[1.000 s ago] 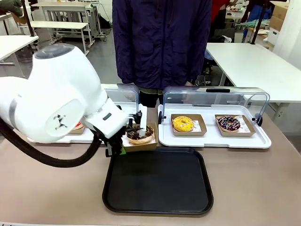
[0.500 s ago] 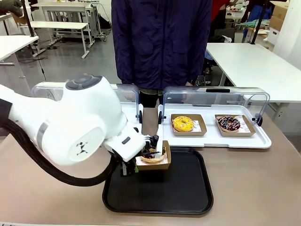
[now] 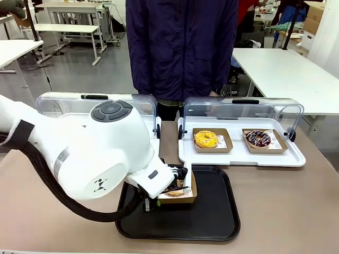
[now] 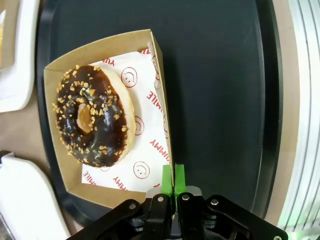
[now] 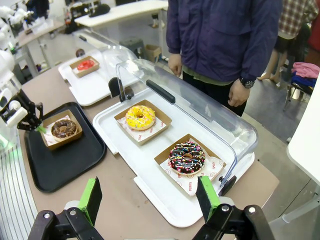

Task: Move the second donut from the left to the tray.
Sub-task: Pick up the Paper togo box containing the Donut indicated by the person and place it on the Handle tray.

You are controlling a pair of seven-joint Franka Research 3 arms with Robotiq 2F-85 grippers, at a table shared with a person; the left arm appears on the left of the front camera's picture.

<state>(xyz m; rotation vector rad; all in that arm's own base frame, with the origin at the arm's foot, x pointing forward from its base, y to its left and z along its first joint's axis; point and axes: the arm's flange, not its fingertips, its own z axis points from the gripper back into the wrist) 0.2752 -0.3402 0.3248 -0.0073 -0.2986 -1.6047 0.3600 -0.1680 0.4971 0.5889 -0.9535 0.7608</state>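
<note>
The chocolate-glazed donut with pale sprinkles (image 4: 92, 116) lies in its brown cardboard holder (image 4: 60, 75) lined with white paper. My left gripper (image 4: 172, 176) is shut on the holder's side wall, green pads pinching the cardboard edge. The holder (image 3: 180, 197) is low over the far half of the black tray (image 3: 212, 214); whether it rests on the tray I cannot tell. In the right wrist view the donut (image 5: 64, 128) sits over the tray (image 5: 70, 167) with the left gripper (image 5: 31, 124) beside it. My right gripper (image 5: 148, 200) is open, high above the table's near corner.
A white display tray (image 3: 241, 159) with a raised clear lid holds a yellow donut (image 3: 206, 139) and a dark multicoloured-sprinkle donut (image 3: 258, 138). Another lidded white tray (image 5: 95, 85) holds a red donut (image 5: 86, 64). A person (image 3: 183, 47) stands at the far side.
My left arm has carried the holder with the donut from beside the white display trays toward the near side, down over the black tray. The grip stayed shut.
</note>
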